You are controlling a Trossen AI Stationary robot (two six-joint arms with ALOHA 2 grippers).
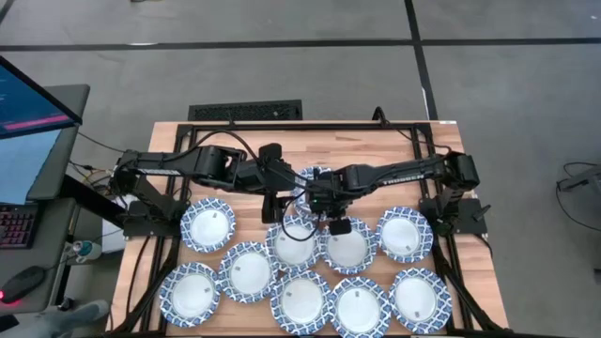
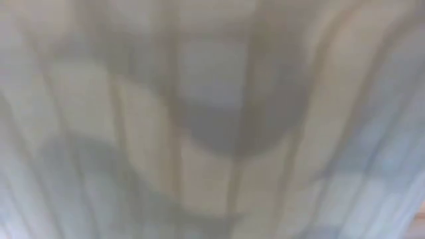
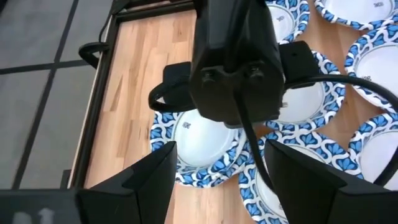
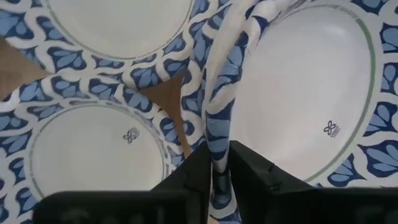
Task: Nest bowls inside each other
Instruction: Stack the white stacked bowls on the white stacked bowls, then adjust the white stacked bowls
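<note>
Bowls [image 1: 248,272] cover the near half of the bench [image 1: 169,150], and from above I count ten places: four along the near edge, five in a loose row behind them, and one far bowl [image 1: 315,174] half hidden under the arms. Most lie singly with rims touching or overlapping. I cannot tell whether any spot is already a stack, so to my eye the nesting is barely started and nearly all of it is left.

At the middle of the bench, the right end effector [image 4: 219,180] pinches the rim of a lifted bowl [image 4: 217,124], which is tilted up over its neighbours. The left end effector [image 3: 217,186] hangs just beside it, its fingers spread wide and holding nothing.
</note>
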